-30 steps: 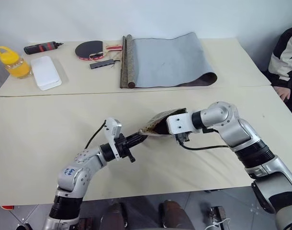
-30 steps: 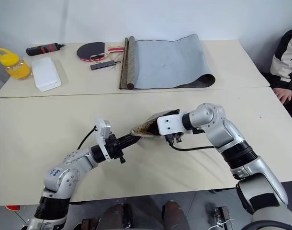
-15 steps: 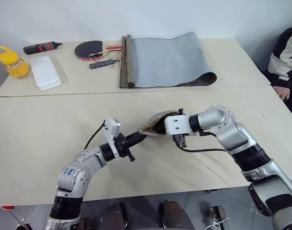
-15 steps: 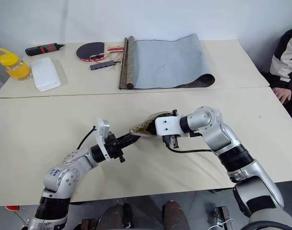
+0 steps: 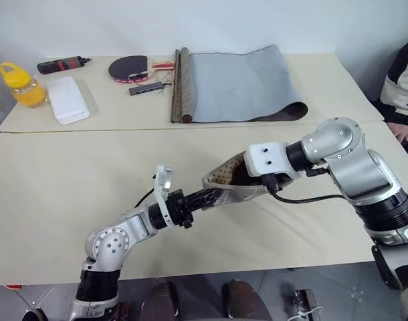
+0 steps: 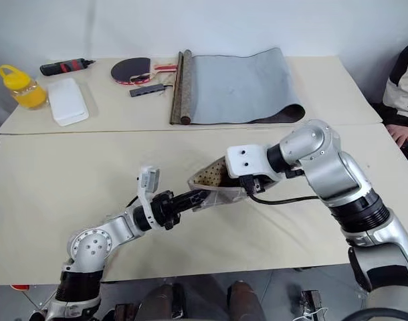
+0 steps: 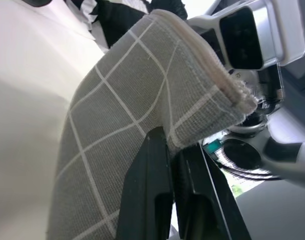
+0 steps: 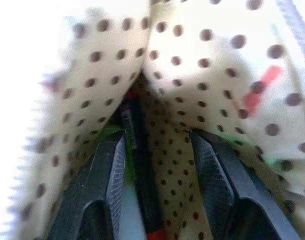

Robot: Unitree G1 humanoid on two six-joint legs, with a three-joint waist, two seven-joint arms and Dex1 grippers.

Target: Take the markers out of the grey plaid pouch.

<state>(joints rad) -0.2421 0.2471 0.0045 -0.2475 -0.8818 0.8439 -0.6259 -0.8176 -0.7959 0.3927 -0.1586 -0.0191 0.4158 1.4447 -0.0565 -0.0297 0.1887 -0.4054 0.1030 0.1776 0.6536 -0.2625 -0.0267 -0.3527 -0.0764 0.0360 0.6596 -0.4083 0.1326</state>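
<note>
The grey plaid pouch (image 5: 225,182) hangs just above the near table, its dotted lining showing at the mouth. My left gripper (image 5: 213,196) is shut on the pouch's lower edge; in the left wrist view its black fingers (image 7: 153,190) pinch the plaid fabric (image 7: 117,115). My right gripper (image 8: 156,137) reaches into the pouch from the right, its white wrist housing (image 5: 267,159) at the mouth. Inside, its fingers stand apart. A dark marker (image 8: 140,175) with a red end lies between them, close to one finger (image 8: 110,175). A green bit (image 8: 108,132) shows beside it.
On the far table lie a rolled grey mat (image 5: 237,83), a paddle (image 5: 127,69), a black-and-red tool (image 5: 60,64), a yellow bottle (image 5: 20,85), a white box (image 5: 69,100) and a small dark bar (image 5: 145,88). A person's sleeve (image 5: 404,87) is at the right edge.
My right hand has risen and moved slightly right, tilting more steeply into the pouch. The pouch and my left gripper, still shut on its edge, have shifted slightly right.
</note>
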